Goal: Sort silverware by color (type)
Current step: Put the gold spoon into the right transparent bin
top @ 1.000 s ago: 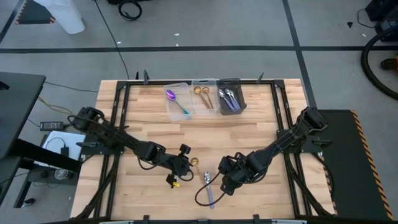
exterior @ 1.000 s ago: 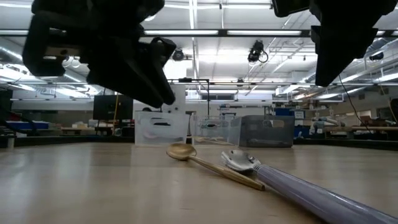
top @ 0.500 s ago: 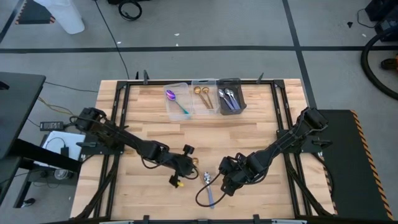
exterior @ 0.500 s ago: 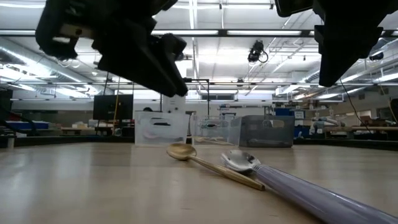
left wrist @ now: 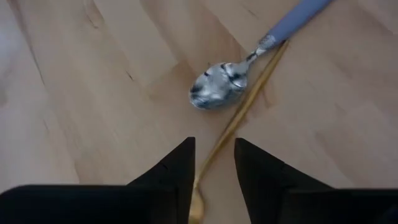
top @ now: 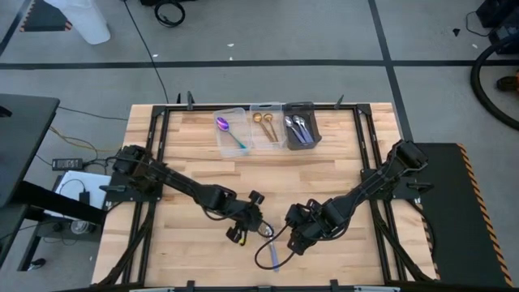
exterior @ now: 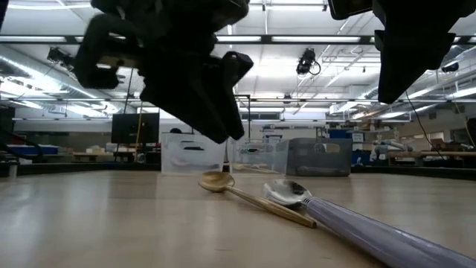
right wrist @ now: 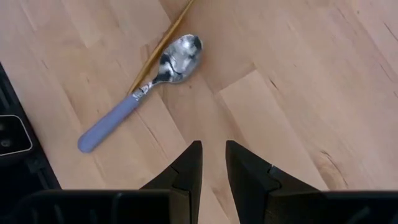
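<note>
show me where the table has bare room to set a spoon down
Bare wood lies between the three bins at the far edge and the arms, and along the table right of the bins. Crowded: front centre, where the left gripper hovers over the gold spoon crossing the lilac-handled spoon, right gripper beside.

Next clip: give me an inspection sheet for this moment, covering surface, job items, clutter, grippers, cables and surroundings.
Surface: wooden table, bare wood.
Job's things: gold spoon and lilac-handled spoon crossed near front; purple spoon, gold pieces, silver spoons in three bins.
Clutter: nothing seen.
Grippers: left gripper open, hovering over gold spoon; right gripper slightly open, empty.
Cables: black cable on floor.
Surroundings: workshop hall behind.
</note>
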### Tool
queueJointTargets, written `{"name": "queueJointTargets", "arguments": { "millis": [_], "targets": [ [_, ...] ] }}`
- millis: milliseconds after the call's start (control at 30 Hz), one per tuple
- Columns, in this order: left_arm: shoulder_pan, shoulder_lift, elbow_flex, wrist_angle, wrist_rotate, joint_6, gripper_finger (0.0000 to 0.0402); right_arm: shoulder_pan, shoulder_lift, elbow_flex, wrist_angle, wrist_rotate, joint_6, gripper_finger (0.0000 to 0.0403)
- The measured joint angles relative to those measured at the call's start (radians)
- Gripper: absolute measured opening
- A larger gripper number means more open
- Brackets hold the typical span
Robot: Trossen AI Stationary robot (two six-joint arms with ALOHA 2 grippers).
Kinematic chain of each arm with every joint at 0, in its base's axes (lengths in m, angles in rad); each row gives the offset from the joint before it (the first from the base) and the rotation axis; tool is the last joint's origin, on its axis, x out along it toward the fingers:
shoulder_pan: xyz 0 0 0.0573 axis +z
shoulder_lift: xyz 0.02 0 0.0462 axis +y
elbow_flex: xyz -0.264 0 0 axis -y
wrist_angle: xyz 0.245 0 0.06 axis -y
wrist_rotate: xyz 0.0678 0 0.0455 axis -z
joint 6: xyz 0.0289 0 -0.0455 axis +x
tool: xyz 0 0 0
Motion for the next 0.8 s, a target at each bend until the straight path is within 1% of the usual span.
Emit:
{"name": "queueJointTargets", "arguments": {
  "millis": [133,267,367,567,733,800],
  "targets": [
    [0.016,0.017,0.012,0.000,0.038,0.034,0.0148,0.004,0.000,0.000,0.003,0.004,-0.001,0.0082],
    [0.032,0.016,0.013,0.000,0.111,0.090,0.0165,0.005,0.000,0.000,0.001,0.023,-0.003,0.0082],
    [0.044,0.017,0.013,0.005,0.134,0.126,0.0164,0.005,0.000,0.000,0.002,0.043,-0.003,0.0082],
    [0.055,0.063,0.013,0.046,0.149,0.225,0.0156,0.006,0.000,0.000,0.004,0.058,-0.003,0.0082],
    [0.059,0.098,0.013,0.076,0.165,0.265,0.0155,0.010,0.000,0.000,0.006,0.060,-0.003,0.0082],
    [0.069,0.107,0.012,0.096,0.189,0.267,0.0155,0.010,0.000,0.000,0.008,0.060,-0.003,0.0082]
  ]
}}
